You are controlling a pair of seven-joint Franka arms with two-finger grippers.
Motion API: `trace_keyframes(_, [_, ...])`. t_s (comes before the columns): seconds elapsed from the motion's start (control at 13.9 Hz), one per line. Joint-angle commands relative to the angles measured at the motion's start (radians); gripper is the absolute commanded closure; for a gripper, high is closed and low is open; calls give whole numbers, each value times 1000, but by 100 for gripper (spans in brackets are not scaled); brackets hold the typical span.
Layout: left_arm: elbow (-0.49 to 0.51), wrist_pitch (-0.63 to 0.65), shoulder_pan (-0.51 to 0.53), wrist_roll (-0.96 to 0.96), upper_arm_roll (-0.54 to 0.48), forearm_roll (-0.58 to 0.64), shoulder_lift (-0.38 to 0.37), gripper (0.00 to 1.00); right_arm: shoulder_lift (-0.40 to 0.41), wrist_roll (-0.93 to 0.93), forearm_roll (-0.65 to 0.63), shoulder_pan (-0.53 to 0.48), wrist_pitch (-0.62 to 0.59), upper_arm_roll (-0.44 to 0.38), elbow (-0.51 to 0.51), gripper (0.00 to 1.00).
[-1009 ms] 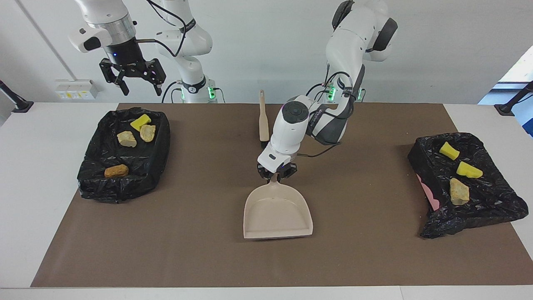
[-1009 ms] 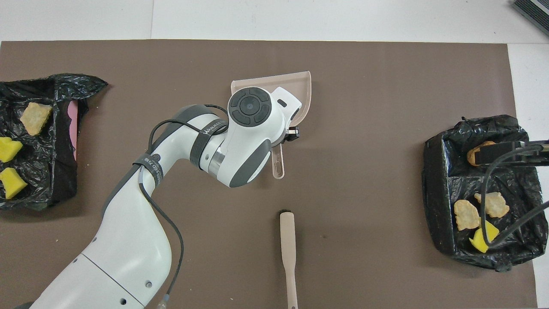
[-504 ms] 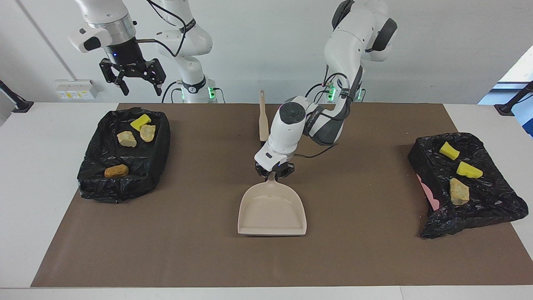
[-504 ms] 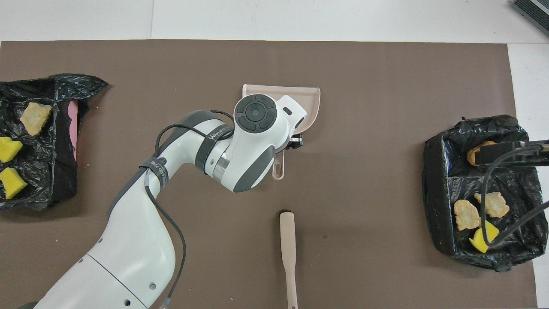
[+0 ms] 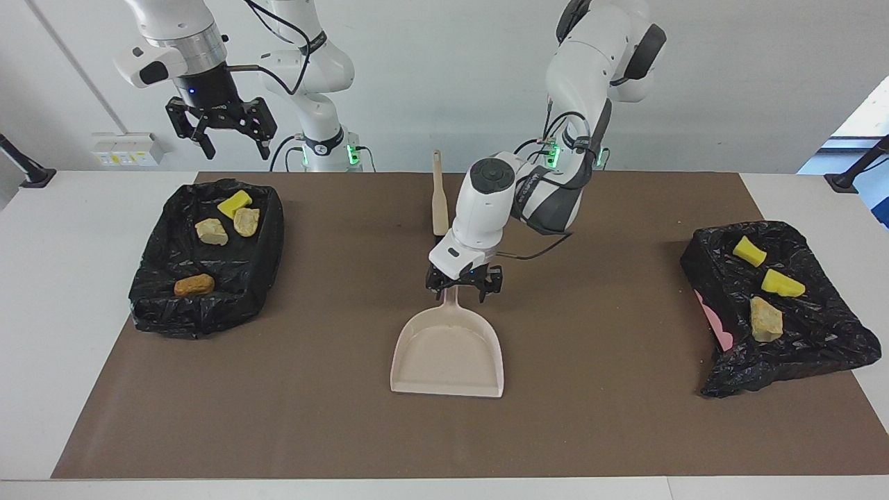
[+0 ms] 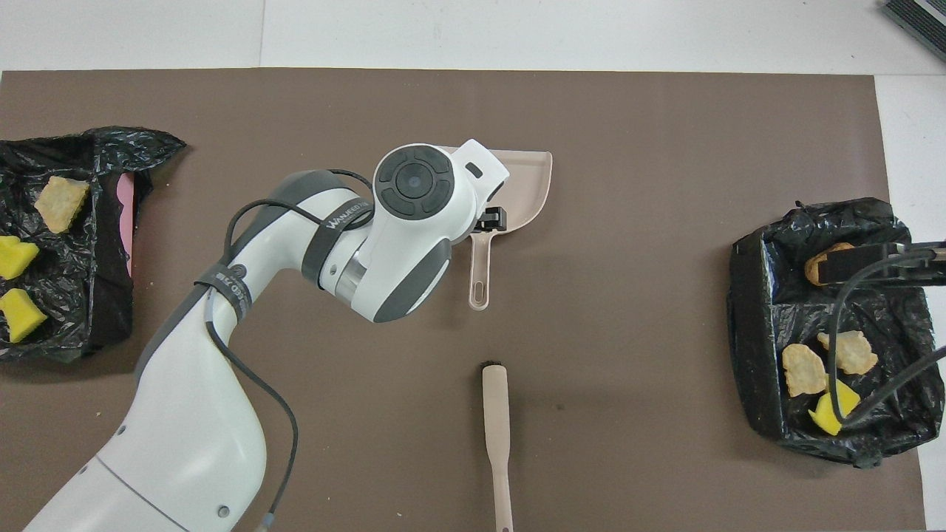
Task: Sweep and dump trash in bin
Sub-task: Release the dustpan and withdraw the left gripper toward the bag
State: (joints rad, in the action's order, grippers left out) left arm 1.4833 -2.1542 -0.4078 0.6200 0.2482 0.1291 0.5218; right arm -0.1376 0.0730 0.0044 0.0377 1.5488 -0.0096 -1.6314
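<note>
Trash, torn sponge chunks in bright yellow, pale tan and orange-brown, is lying entirely inside the two bins: four chunks (image 5: 222,221) in the black-bagged bin (image 5: 149,292) at the right arm's end of the table, three chunks (image 5: 765,292) in the black-bagged bin with a pink edge (image 5: 819,347) at the left arm's end. None is showing loose on the brown mat (image 5: 597,417).

By my reading, the dumping is finished and the tools are being put down. The beige plastic dustpan (image 5: 448,354) is sitting flat and empty mid-mat, with the left gripper (image 5: 462,288) spread wide above its handle, gripping nothing. The next move calls for lifting straight on up without nudging the handle.

The beige hand brush (image 5: 438,198) is lying nearer to the robots than the dustpan. The right gripper (image 5: 229,142), fingers wide and empty, is waiting above its bin.
</note>
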Motion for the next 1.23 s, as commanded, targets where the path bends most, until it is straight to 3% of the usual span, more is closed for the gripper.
trace_keyframes(0.0, [38, 80, 79, -80, -1, 18, -94, 0, -7, -16, 19, -2, -6, -4, -7, 0])
trace_keyframes(0.29, [32, 177, 180, -164, 2, 72, -186, 0, -7, -16, 19, -2, -6, -6, -7, 0])
trace_keyframes(0.5, [26, 269, 271, -337, 5, 60, -272, 0, -7, -16, 19, -2, -6, -6, -7, 0])
trace_keyframes(1.15, [15, 589, 397, -526, -12, -127, -529, 0, -7, -16, 19, -2, -6, -4, -7, 0])
